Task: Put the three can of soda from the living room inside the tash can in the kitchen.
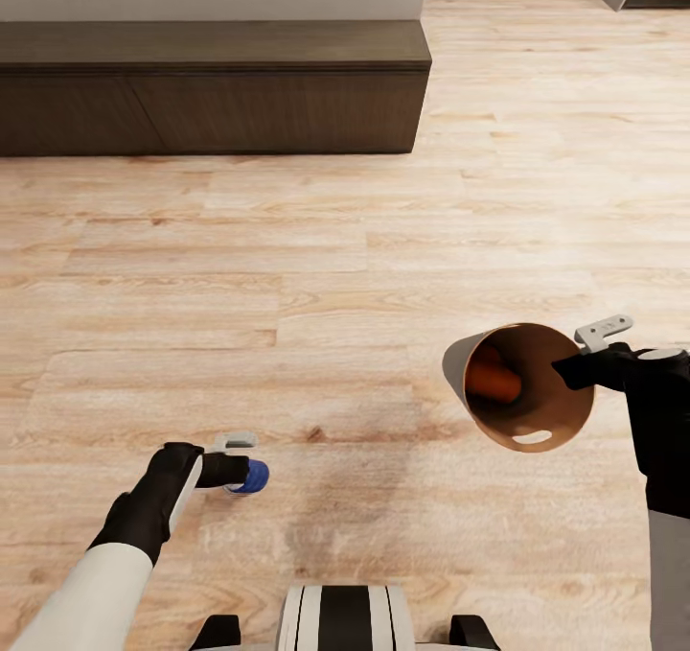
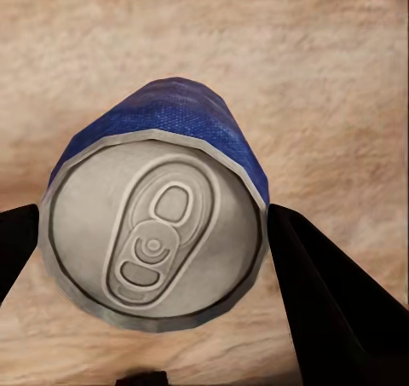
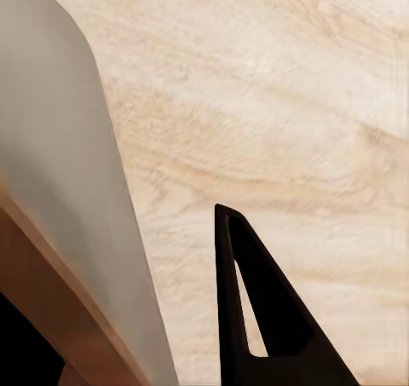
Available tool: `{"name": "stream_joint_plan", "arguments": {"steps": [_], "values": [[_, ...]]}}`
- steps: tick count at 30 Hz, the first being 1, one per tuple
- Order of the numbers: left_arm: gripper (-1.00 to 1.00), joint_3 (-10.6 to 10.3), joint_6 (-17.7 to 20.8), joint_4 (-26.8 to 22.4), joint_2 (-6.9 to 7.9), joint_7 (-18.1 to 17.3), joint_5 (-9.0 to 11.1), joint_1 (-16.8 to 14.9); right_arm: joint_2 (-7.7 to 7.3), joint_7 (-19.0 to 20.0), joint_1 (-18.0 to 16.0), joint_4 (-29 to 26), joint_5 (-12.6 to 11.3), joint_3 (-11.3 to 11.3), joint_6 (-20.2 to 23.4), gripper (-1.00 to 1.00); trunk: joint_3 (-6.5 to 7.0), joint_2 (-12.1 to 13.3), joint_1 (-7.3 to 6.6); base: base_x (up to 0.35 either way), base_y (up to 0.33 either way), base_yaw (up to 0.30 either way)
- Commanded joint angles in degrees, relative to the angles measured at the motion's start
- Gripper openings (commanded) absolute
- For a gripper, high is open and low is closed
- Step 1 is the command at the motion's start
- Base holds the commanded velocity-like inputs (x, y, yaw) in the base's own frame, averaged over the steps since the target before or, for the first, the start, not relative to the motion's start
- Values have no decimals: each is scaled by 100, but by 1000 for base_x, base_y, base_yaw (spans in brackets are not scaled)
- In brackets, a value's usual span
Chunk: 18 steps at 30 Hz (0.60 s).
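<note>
My left gripper (image 1: 241,471) sits at 7 o'clock in the head view, its black fingers clamped on a blue can (image 1: 254,476). In the left wrist view that can (image 2: 158,224) is a short cylinder with a faceted dark-blue wall and a matte silver top bearing an oval pull tab; a black finger (image 2: 336,305) presses against each side of its rim. My right gripper (image 1: 575,371) is at 4 o'clock, closed on the rim of the bin (image 1: 522,387), which is tilted with its round mouth facing up toward the head camera. The bin is a tapered cone, smooth pale grey outside and brown inside, with an oval cut-out near the wide rim. An orange can (image 1: 495,379) lies inside it, against the bottom. In the right wrist view the bin's grey wall (image 3: 60,190) runs beside one black, hollow triangular finger (image 3: 256,309). The floor (image 1: 316,267) is light wood-grain plank. A long, low, dark-brown bench (image 1: 211,85) stands at 11 o'clock.
</note>
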Motion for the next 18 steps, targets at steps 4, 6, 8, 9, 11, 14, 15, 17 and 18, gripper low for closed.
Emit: {"name": "stream_joint_plan", "arguments": {"steps": [4,6,8,9,11,14,15,17,18], "values": [[-100,-131,-121,-132,-11,-129,-81,0,126,88,-3,143,-17,0,11,-100,1,0,-1,0,0,0],[-100,-196,-163,-198,-11,-193,-111,0,189,113,-3,214,-24,0,11,-100,1,0,-1,0,0,0],[-100,-261,-163,-263,-11,-256,-111,0,251,139,-3,285,-28,0,11,-100,1,0,-1,0,0,0],[-100,-294,-163,-296,-11,-288,-111,0,282,148,-3,321,-25,0,11,-100,1,0,-1,0,0,0],[-100,-360,-126,-295,12,-352,-90,4,345,130,8,391,-25,35,34,-100,19,40,-23,0,0,0],[-100,-326,-29,-198,-5,-251,-34,45,438,167,-25,400,44,135,41,-100,72,160,-88,0,0,0],[-100,-294,1,-166,-5,-218,-19,55,470,179,-34,370,53,168,47,-100,90,200,-110,0,0,0],[-100,-230,61,-100,-5,-152,-3,64,533,203,-42,306,68,235,46,-100,126,281,-154,0,0,0],[-100,-198,91,-68,-5,-119,0,68,565,216,-45,274,73,268,49,-100,144,321,-176,0,0,0]]}}
